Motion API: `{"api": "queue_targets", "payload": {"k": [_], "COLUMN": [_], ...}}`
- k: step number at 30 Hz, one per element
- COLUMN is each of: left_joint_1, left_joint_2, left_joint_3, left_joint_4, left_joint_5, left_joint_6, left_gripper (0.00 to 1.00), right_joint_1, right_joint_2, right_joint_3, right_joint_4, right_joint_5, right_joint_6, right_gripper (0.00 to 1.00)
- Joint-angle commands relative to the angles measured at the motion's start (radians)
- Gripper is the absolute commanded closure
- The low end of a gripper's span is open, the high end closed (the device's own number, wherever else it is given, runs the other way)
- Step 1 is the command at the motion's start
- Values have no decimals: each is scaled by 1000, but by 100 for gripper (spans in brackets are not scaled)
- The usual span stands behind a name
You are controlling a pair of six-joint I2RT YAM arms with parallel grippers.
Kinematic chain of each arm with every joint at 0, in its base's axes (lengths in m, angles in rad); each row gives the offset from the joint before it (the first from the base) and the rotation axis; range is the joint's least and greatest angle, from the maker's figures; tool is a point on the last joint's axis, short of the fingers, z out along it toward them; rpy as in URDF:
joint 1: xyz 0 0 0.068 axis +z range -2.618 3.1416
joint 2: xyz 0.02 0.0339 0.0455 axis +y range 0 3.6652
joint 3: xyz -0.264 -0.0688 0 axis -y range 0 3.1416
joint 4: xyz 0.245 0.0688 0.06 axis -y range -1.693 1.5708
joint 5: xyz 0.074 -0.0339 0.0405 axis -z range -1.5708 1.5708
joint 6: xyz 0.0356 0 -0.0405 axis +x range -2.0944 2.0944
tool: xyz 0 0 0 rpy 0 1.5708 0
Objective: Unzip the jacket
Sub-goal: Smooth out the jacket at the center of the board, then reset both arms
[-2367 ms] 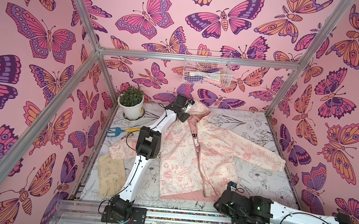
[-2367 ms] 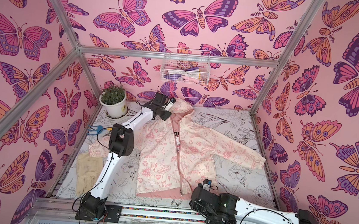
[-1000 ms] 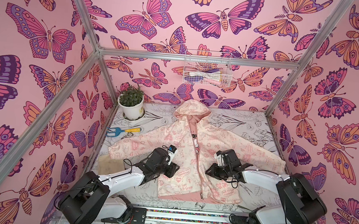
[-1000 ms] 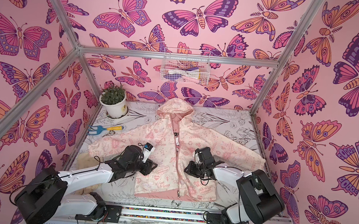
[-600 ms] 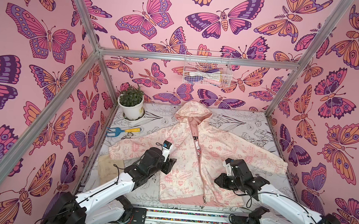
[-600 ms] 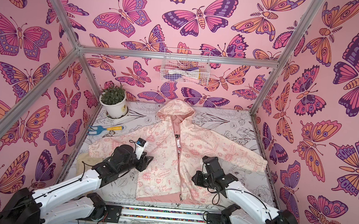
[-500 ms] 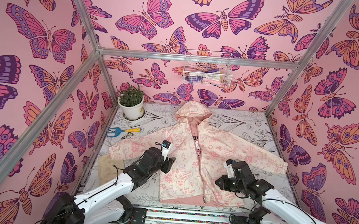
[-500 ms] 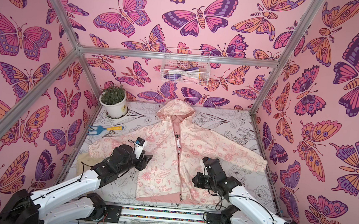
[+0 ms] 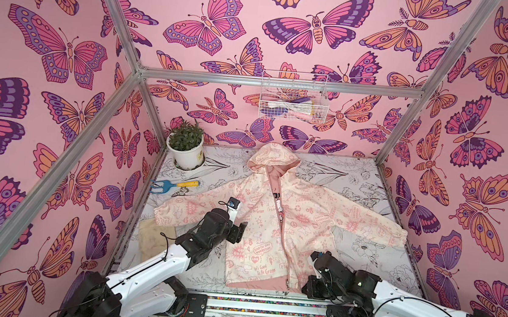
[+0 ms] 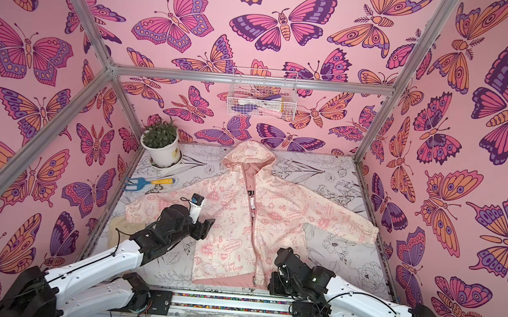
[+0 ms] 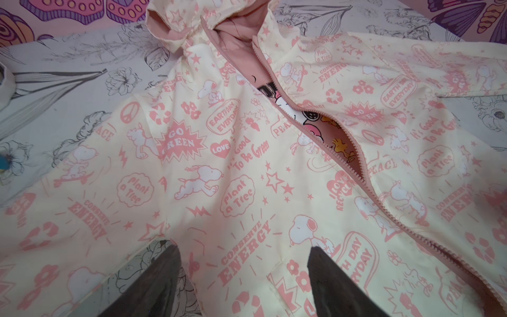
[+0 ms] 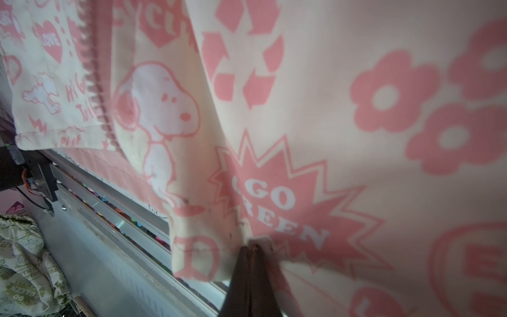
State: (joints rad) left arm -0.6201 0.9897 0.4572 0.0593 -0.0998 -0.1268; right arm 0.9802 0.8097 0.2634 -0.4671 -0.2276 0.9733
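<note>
White arms [image 9: 153,268]; black joints [image 9: 213,225]

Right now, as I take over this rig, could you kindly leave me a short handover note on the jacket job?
Left gripper: open over the jacket, holding nothing.
Right gripper: shut on the jacket's bottom hem.
Jacket: spread front-up on the table.
Done: zipper parted at the chest.
To do: the lower edges lie together and I cannot tell if they are meshed; check they are apart down to the hem.
</note>
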Motion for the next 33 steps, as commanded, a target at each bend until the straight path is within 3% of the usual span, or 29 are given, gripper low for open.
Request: {"api": "queue_targets", "payload": {"k": [1, 5, 7, 11, 14, 17, 20, 22, 23, 24, 27, 30, 32, 33], "left_joint_1": [0, 0, 0, 14, 33, 75, 201, 342, 407, 481, 648, 721, 740, 746], "left_joint_2": [-39, -68, -81, -112, -150, -191, -199, -191, -180, -155, -18, 160, 261, 317], "left_joint_3": [-25, -20, -14, -19, -65, -164, -220, -206, -201, -201, -222, -228, -248, -265], "left_joint_4": [-1, -30, -45, -21, 117, 411, 647, 631, 612, 615, 725, 834, 949, 1035], "left_joint_5": [-57, -149, -254, -412, -442, -442, -425, -411, -397, -376, -283, -177, -154, -136], "left_joint_6": [35, 38, 24, 19, 93, 214, 250, 136, 62, -27, -165, -170, -203, -210], "left_gripper": [22, 13, 1, 2, 2, 0, 0, 0, 0, 0, 0, 1, 2, 2], "right_joint_1": [15, 6, -24, -110, -200, -345, -530, -645, -696, -759, -849, -836, -844, -854], "right_joint_2": [-14, -22, 5, 93, 126, 102, 67, 106, 151, 210, 390, 537, 567, 638], "right_joint_3": [36, 154, 200, 267, 340, 338, 204, 57, 20, 19, 133, 100, 105, 80], "right_joint_4": [-246, -285, -243, -134, -56, 158, 581, 981, 1108, 1158, 995, 1217, 1214, 1367], "right_joint_5": [92, 193, 201, 190, 320, 464, 531, 589, 603, 604, 684, 743, 640, 620], "right_joint_6": [6, -65, -121, -248, -434, -567, -689, -772, -796, -808, -826, -917, -947, -938], "right_gripper": [97, 98, 97, 94, 92, 86, 75, 60, 58, 56, 52, 54, 56, 56]}}
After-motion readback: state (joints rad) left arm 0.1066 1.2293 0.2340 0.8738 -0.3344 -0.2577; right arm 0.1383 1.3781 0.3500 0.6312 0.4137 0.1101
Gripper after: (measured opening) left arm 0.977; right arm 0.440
